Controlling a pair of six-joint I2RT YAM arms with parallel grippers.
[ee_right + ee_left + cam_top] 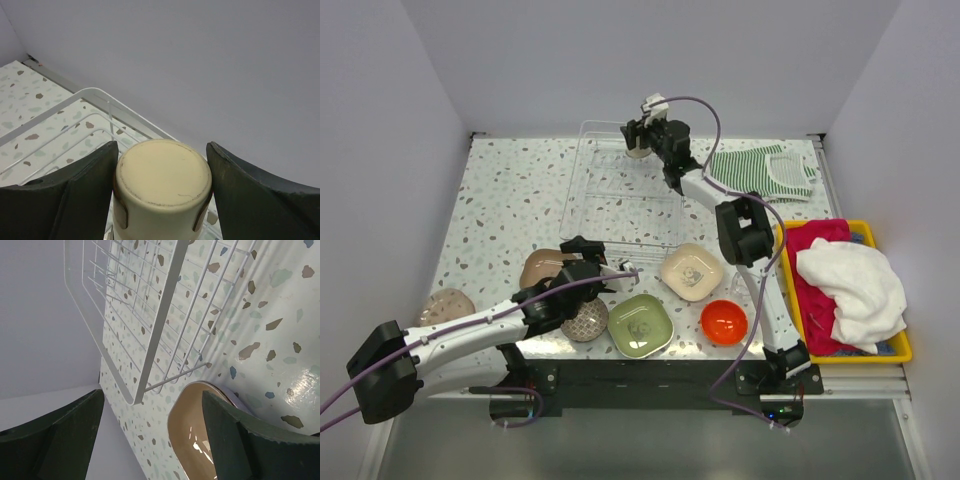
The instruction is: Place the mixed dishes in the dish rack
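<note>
The wire dish rack (pixel 620 195) stands at the table's middle back. My right gripper (pixel 642 133) is shut on a small cream cup (pixel 162 182), base toward the camera, at the rack's far rim (pixel 95 95). My left gripper (pixel 584 252) is open by the rack's near-left corner (pixel 135 395), over the brown plate (pixel 540 268); one finger (pixel 250 440) lies over that plate (pixel 190 435). In front of the rack lie a cream plate (pixel 691 271), a green plate (pixel 640 325), an orange-red bowl (pixel 724 321), a grey patterned bowl (pixel 586 320) and a pale round plate (pixel 447 306).
A striped green cloth (pixel 760 170) lies right of the rack at the back. A yellow tray (pixel 895 352) with white and red cloths sits along the right edge. Walls close in the left, back and right sides.
</note>
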